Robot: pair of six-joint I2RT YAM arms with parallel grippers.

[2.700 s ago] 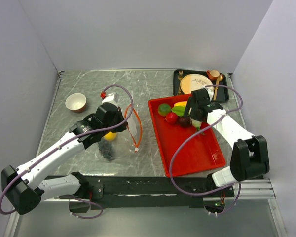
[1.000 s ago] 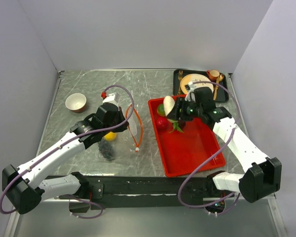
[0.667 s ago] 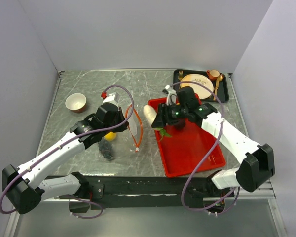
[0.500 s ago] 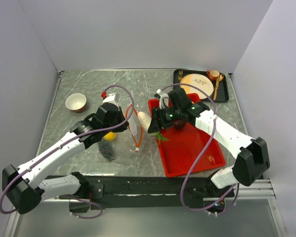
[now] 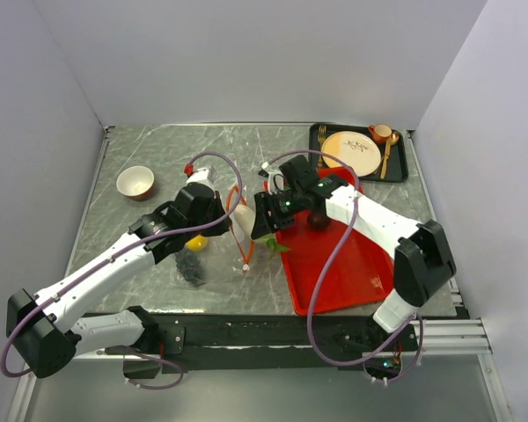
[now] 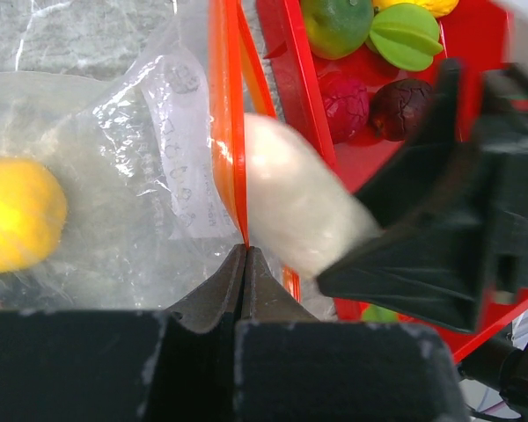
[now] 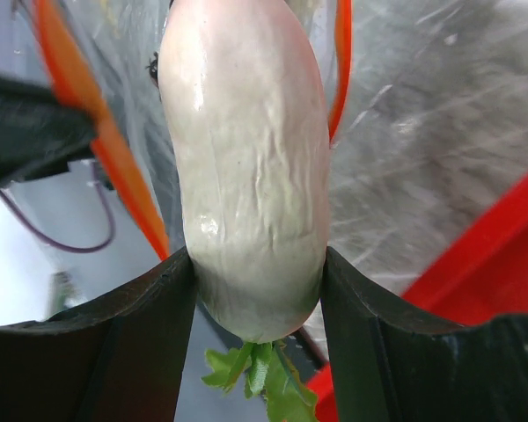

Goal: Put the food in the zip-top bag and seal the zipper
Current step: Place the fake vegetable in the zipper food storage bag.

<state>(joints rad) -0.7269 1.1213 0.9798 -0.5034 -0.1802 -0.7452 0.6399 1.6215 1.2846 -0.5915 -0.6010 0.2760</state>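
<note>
My right gripper (image 7: 257, 294) squeezes the white radish (image 7: 246, 158) near its leafy end, one finger on each side. The radish points straight out from my fingers, long way first. Its green leaves (image 7: 266, 374) hang at the back, over the edge of the red tray (image 5: 334, 264). Its round tip sits between the two orange sides of the zipper (image 6: 226, 114). My left gripper (image 6: 245, 264) is pinched tight on that zipper and holds up the bag (image 6: 114, 176). A yellow fruit (image 6: 18, 215) and dark grapes (image 5: 192, 266) lie inside the bag.
</note>
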